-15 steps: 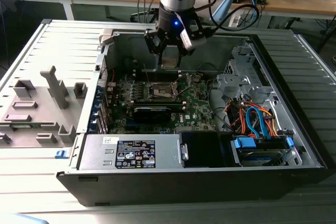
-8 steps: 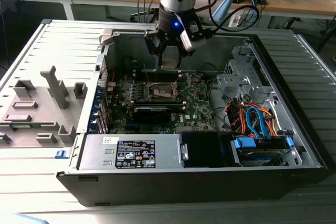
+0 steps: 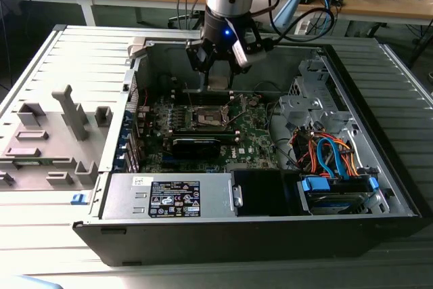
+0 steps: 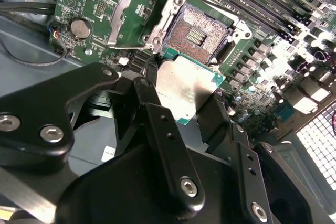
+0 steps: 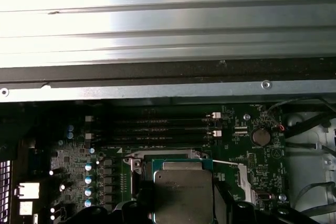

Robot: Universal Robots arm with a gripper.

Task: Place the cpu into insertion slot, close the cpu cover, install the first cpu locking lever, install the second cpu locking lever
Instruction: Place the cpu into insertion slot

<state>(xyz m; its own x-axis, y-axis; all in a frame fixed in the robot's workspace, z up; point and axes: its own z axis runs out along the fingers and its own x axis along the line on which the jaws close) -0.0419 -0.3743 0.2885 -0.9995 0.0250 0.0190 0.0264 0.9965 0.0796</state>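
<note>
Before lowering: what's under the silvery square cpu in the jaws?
The square dark insertion slot with silver rim lies below the silvery square cpu; the second wrist view shows its contact field bare. In the first wrist view the chip covers all but its rim.

Pincer gripping cpu, above insertion slot, inside open computer case

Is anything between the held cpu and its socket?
Nothing visible. The gripper holds the flat silvery-grey square cpu just above the dark square insertion slot, whose contacts lie bare; the thin silver metal cpu cover is swung open beside it.
</note>
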